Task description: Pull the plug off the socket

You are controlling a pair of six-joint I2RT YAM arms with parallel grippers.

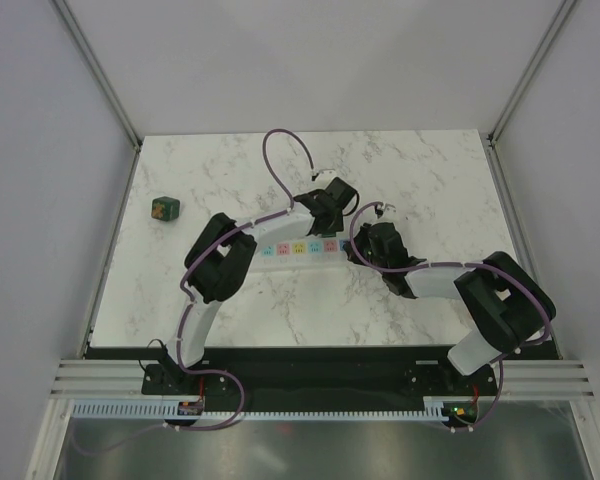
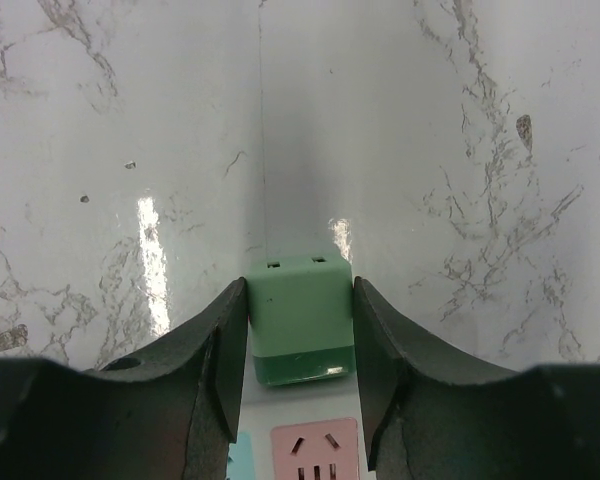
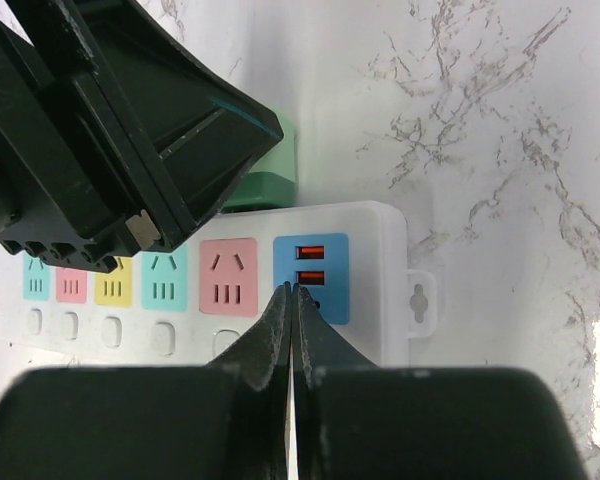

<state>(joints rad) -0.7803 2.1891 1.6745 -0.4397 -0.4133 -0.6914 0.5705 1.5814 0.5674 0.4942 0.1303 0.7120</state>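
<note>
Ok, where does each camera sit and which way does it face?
Top external: fixed above and behind the bases, looking down on the table; the left arm and right arm show whole, meeting at the power strip.
Left wrist: on the left arm, looking along the left fingers at a green block gripped between them at the strip's edge.
Right wrist: on the right arm, looking down past the closed right fingers onto the strip's blue outlet; the left fingers show too.
Shared: both wrist views catch the green block.
</note>
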